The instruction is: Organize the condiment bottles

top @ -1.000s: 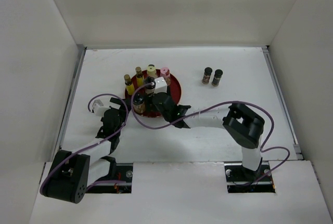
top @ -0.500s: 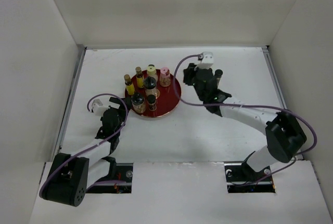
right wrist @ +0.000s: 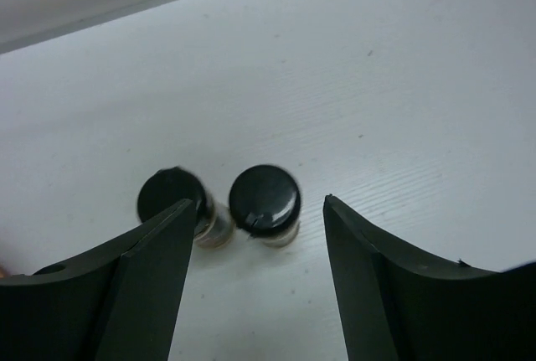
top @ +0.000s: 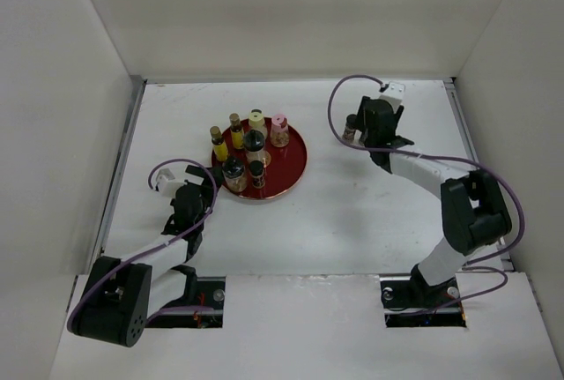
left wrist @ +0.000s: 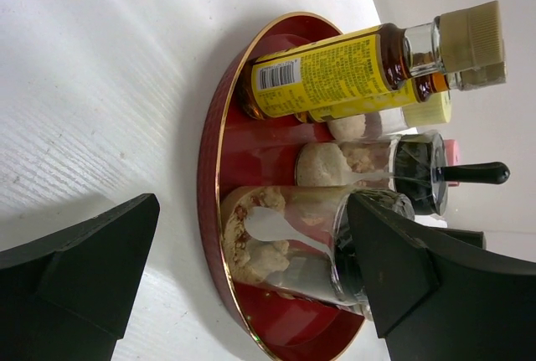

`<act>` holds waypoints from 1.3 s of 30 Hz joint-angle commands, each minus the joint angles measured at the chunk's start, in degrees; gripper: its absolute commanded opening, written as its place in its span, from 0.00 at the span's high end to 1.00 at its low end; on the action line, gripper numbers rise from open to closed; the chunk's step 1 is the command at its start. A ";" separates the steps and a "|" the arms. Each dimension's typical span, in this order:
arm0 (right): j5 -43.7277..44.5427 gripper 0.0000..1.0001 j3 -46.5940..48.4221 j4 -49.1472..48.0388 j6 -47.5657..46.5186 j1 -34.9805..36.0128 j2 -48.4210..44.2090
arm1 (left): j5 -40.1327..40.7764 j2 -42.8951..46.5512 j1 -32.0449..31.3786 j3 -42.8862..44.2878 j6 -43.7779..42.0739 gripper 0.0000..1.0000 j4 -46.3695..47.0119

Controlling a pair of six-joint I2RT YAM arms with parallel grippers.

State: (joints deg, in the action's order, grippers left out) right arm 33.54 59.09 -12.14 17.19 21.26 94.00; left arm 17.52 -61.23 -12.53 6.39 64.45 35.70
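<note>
Black-capped bottle (right wrist: pixel 172 193) seems partly hidden by right claw (right wrist: pixel 258 206).

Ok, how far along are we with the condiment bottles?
Done: seven bottles stand on the red tray. In hand: the right gripper, open, hangs over the two black-capped bottles out on the table, straddling one, nothing gripped yet. Left: both of those need moving over. The left gripper sits open beside the tray.

Red tray (top: pixel 288 165) on white table (top: pixel 352 221)
</note>
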 commanded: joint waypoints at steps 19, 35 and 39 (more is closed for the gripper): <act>-3.39 0.43 6.83 1.95 -0.41 -3.81 8.39 | 0.50 -1.69 -0.34 1.17 -0.55 0.00 2.79; 3.11 0.63 -6.52 2.29 0.74 3.81 -17.43 | 0.50 -1.26 -0.25 0.90 -0.46 0.00 3.23; 0.05 0.63 -8.64 1.42 4.07 12.34 -20.26 | 1.29 0.06 -0.43 0.81 -0.64 0.00 2.79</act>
State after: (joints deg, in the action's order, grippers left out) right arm 35.40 51.79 -8.56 18.52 28.99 74.24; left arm 17.78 -62.70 -12.53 6.39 64.40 35.77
